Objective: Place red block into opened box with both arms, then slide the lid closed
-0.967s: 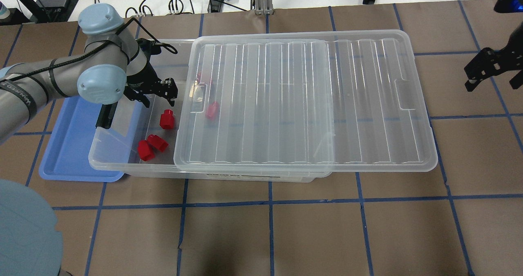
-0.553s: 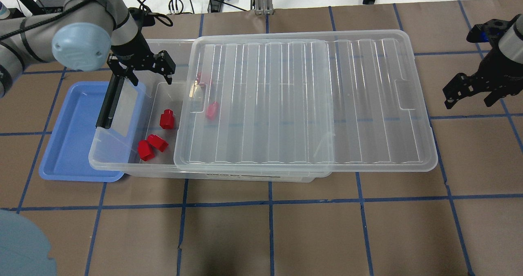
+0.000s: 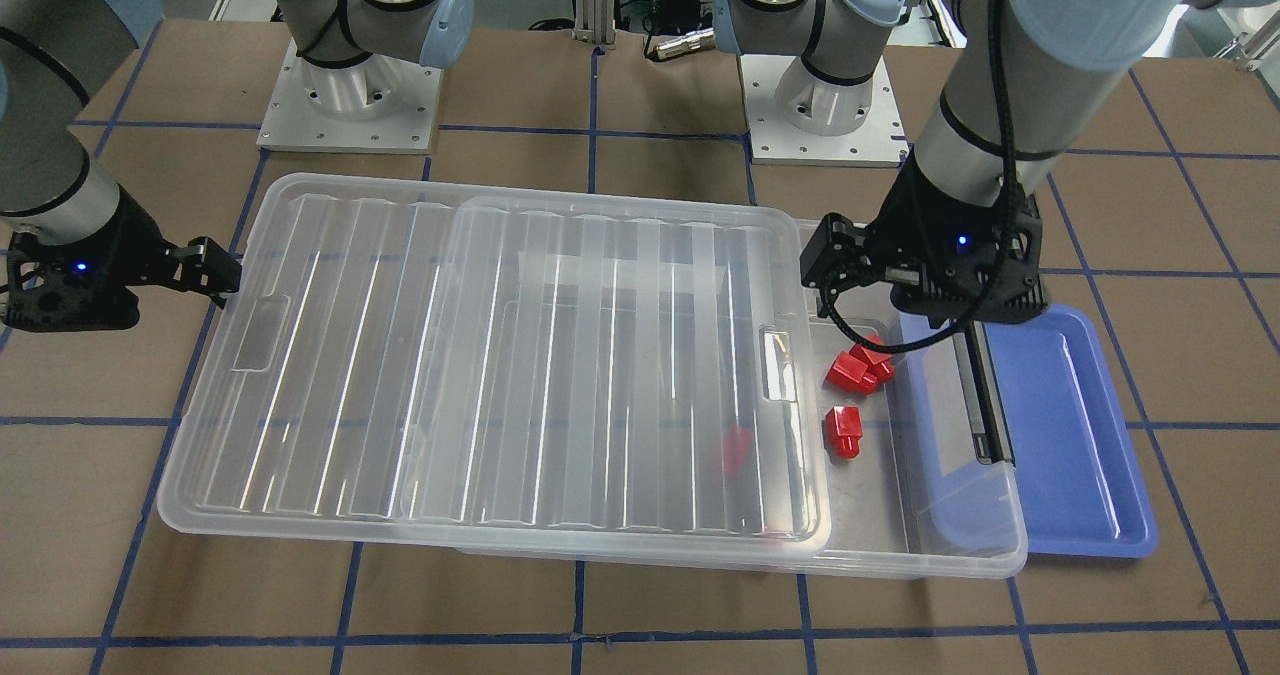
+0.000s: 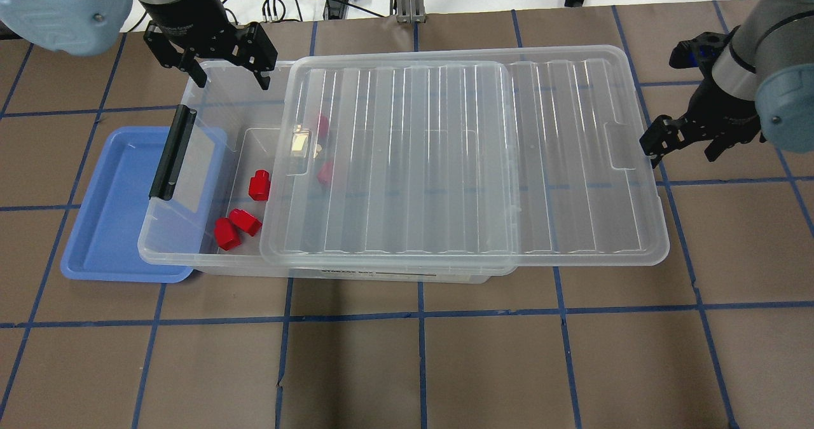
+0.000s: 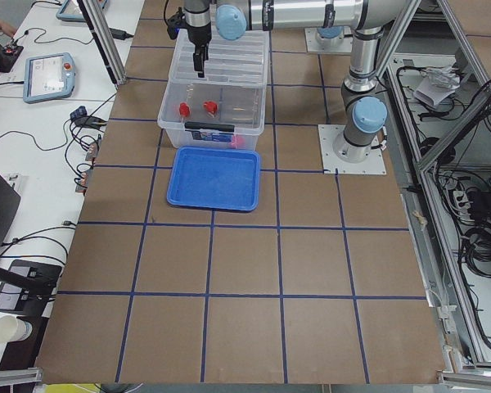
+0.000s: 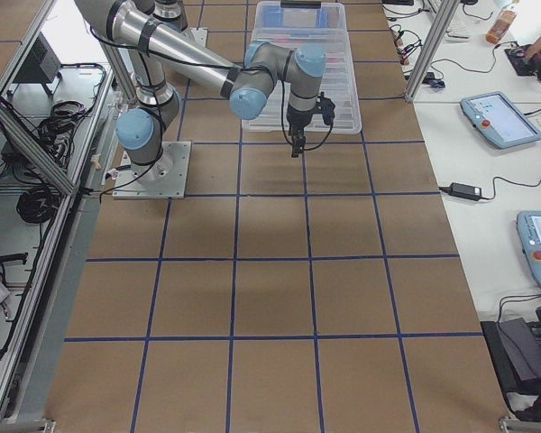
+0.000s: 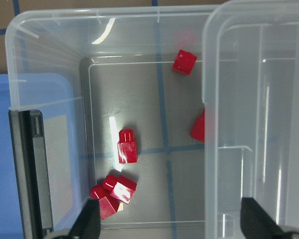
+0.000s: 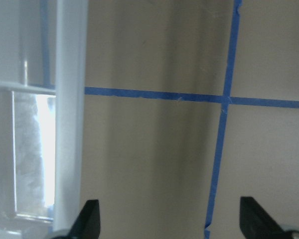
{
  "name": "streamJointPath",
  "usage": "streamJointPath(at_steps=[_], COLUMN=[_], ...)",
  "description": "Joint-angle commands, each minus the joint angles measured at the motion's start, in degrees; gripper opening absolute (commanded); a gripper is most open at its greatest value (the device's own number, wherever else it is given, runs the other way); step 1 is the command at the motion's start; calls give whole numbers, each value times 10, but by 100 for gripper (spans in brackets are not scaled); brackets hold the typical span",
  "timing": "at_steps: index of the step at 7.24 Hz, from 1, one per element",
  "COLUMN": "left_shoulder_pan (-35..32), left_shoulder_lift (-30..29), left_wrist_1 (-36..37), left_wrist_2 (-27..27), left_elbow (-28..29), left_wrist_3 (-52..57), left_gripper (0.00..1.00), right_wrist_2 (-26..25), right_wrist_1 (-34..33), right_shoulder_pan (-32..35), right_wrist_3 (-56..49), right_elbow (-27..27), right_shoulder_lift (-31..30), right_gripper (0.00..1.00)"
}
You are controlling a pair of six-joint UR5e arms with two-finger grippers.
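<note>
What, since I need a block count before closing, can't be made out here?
- Overhead: two blocks under the lid show only faintly through it.
- Left wrist: one block half hidden by the lid edge.
- Right wrist: right gripper cut off by the bottom edge.
- Side views: blocks too small.

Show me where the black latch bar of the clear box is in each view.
Front-facing: latch bar, right of centre.
Overhead: left side.
Exterior left: upper left.
Exterior right: too small to tell.
Left wrist: lower left.
Right wrist: not in view.
Shared landmark: the blue tray beside it.
</note>
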Motion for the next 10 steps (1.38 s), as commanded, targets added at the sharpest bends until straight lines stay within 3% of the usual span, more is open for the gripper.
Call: streamJointPath(at_steps=[1,5,8,10], left_shoulder_pan=[-7,-5,0,0], left_shoulder_lift=[13,46,56,51], left_wrist_1=[-11,-9,-7,-8], left_wrist_2=[4,2,3,4], left_elbow=[-5,-37,-39,-29], left_wrist_3=[0,8,9,9], left_gripper=[100,100,100,100], right_wrist_2=[4,5,-4,2], right_wrist_1=[-25,-41,-43,67], right_shoulder_pan=[54,170,167,181], right_wrist_3=[63,202,199,208], right_elbow=[3,-3,-15,-105], right_shoulder_lift=[5,7,4,-28], right_gripper=[100,100,100,100])
